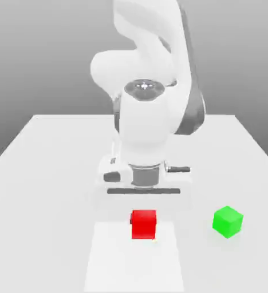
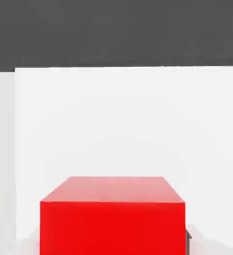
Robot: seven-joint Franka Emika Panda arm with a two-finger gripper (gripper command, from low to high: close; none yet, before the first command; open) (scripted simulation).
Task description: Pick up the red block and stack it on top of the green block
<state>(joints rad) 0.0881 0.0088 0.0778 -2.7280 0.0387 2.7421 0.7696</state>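
Grey backdrop behind a white surface [image 1: 39, 171]. Over it the white arm [image 1: 150, 74] bends low, its jaws [image 1: 143, 197] down on either side of the red block [image 1: 144, 224]; whether they are released or clenched I cannot tell. Well off to the jaws' side, toward the exterior view's right, sits the green block [image 1: 227, 221].

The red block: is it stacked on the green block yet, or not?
Not stacked. In the exterior view the red block is between the jaws, apart from the green block to its right.
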